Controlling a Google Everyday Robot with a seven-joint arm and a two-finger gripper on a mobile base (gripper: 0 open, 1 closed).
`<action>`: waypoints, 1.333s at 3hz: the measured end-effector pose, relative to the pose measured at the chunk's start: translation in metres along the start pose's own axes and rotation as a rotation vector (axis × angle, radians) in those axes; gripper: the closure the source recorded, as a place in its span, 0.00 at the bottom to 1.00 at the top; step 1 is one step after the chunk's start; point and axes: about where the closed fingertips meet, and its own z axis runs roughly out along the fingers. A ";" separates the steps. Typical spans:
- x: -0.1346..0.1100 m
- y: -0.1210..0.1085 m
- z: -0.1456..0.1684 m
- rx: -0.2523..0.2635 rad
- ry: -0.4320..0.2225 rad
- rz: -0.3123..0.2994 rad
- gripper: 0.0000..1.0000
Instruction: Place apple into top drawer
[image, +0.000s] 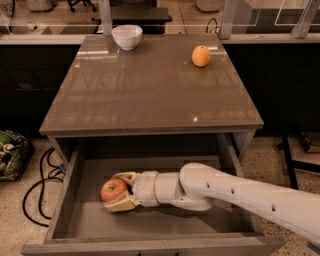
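Observation:
The top drawer (80, 220) is pulled open under the table, with a flat grey bottom. The red apple (113, 189) with a yellowish patch is inside it at the left, low over or on the bottom. My gripper (118, 192) reaches in from the right on a white arm and is shut on the apple, one finger above it and one finger (120, 204) below it.
On the table top (150, 85) stand a white bowl (126, 36) at the back left and a small orange fruit (201, 56) at the back right. Black cables (37, 187) lie on the floor left of the drawer. A dark stand (292, 160) is at the right.

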 end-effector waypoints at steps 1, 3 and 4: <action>0.011 -0.002 0.012 -0.041 0.020 0.063 1.00; 0.010 0.000 0.015 -0.049 0.021 0.063 0.61; 0.010 0.001 0.016 -0.052 0.021 0.062 0.36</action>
